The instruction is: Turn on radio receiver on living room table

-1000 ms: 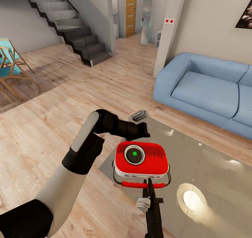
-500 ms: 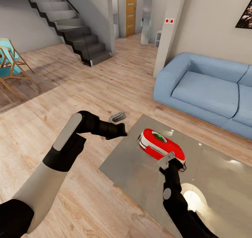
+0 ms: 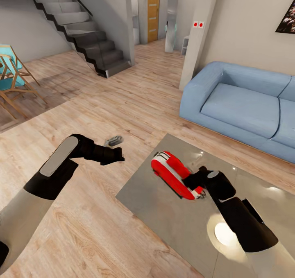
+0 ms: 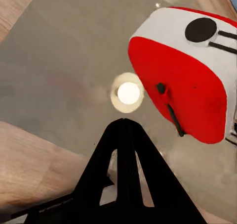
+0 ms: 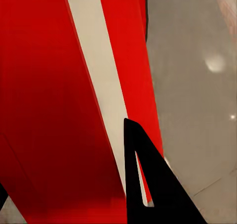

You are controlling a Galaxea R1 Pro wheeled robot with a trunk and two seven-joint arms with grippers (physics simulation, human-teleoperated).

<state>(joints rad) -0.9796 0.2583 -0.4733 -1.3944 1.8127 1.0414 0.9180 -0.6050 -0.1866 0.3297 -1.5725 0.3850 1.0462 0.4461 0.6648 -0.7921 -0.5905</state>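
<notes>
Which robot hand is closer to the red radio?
The right hand: it is holding the radio above the table. The left hand hangs off to the side, over the wood floor.

No lettering to read anywhere right now; the radio receiver (image 3: 174, 174) shows red shell and white bands, no brand or dial numbers legible; the framed picture (image 3: 286, 21) on the wall is a dark blur; the two red wall switches (image 3: 198, 24) carry no markings.
</notes>
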